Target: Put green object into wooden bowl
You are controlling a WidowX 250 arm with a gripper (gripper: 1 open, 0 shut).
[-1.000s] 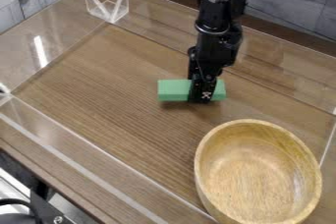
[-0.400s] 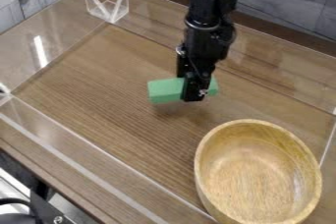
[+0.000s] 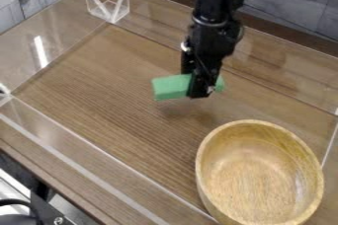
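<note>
Green object point(image 3: 172, 87), matte and blocky, is clasped by the black gripper point(image 3: 196, 85).

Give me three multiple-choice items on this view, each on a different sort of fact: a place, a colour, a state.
1. Where is the wooden bowl in the view?
A) Upper left
B) Lower right
C) Upper right

2. What colour is the block?
A) Green
B) Red
C) Yellow

3. What state is the gripper in?
A) Wide open, with nothing in it
B) Resting in the bowl
C) Closed on the block

Key:
1 B: the wooden bowl fills the lower right of the view.
2 A: the block shows plain green beside the dark fingers.
3 C: the gripper has its fingers on the block, away from the bowl.
</note>
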